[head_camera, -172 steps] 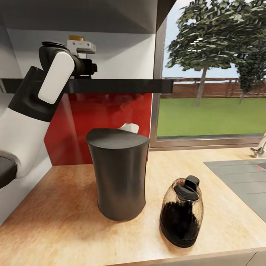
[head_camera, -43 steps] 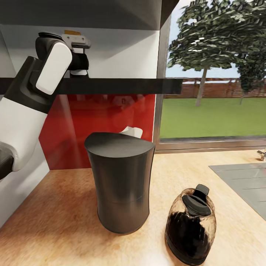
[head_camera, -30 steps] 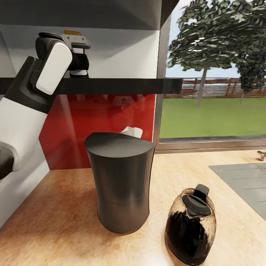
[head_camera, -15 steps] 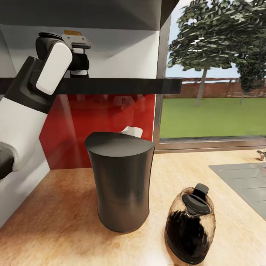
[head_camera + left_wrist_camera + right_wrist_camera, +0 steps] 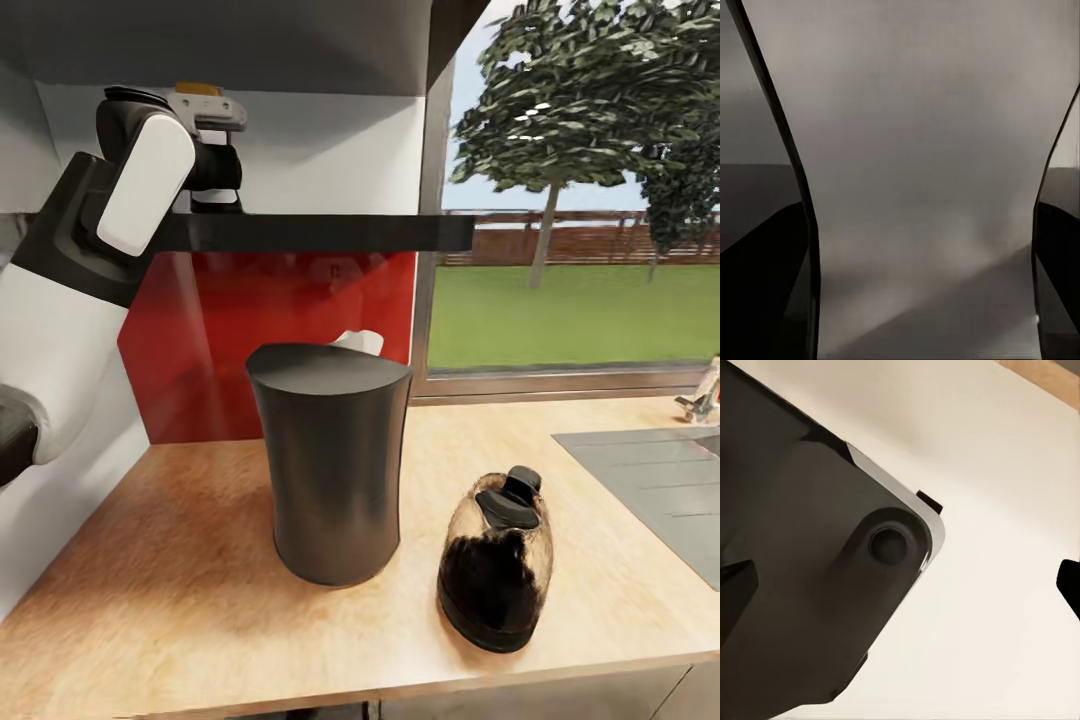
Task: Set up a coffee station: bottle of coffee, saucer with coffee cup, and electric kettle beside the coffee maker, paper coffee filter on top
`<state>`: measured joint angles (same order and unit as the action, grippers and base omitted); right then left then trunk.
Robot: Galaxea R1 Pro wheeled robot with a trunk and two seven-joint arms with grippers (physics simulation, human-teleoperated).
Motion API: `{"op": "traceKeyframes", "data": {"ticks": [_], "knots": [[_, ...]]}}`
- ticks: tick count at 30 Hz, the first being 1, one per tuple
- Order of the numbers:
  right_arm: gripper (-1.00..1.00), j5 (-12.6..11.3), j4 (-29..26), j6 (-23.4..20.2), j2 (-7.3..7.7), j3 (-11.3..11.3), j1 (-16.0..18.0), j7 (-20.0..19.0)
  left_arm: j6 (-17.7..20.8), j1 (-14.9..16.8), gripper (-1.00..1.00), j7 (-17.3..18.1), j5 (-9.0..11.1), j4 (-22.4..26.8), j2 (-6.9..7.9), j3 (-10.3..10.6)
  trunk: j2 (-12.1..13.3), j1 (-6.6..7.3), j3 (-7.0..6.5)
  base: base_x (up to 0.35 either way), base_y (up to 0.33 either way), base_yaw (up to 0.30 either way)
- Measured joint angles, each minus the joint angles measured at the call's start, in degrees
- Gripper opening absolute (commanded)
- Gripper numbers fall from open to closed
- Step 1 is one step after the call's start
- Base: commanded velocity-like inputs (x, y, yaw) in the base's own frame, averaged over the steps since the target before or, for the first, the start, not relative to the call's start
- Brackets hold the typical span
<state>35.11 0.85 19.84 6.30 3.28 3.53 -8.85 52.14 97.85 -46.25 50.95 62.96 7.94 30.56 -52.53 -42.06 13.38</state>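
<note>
L arm up at shelf, bottle fetch.
Near front edge of countertop (image 5: 180,600), beige wood-grain: kettle (image 5: 495,575), rounded glass w/ black lid; just behind, matte waisted coffee maker (image 5: 332,460). Far: left gripper (image 5: 215,150) over black shelf (image 5: 320,232), golden cap (image 5: 198,89) peeking behind it. Can't tell if jaws grip anything. Risk: blind grasp could tip bottle off shelf.

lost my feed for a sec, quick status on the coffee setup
Left gripper up at the shelf, at the coffee bottle; grip unclear. Coffee maker and kettle side by side on countertop. Left wrist view shows the fingers.
</note>
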Motion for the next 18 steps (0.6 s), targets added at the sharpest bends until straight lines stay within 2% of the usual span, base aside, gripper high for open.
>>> {"op": "traceKeyframes", "data": {"ticks": [12, 18], "knots": [[1.00, -0.63, -0.68, 0.18, 0.46, 0.42, 0.04, 0.23, 0.00, 0.00, -1.00, 0.00, 0.14, 0.36, -0.01, 0.00, 0.00, 0.00, 0.00, -0.326, 0.000, 0.000], [1.00, -0.88, -2.50, 0.29, 1.01, 0.53, 0.11, 0.02, 0.00, -0.01, -1.00, 0.00, 0.08, 0.43, -0.01, 0.00, 0.00, 0.02, 0.00, -0.138, 0.000, 0.000]]}}
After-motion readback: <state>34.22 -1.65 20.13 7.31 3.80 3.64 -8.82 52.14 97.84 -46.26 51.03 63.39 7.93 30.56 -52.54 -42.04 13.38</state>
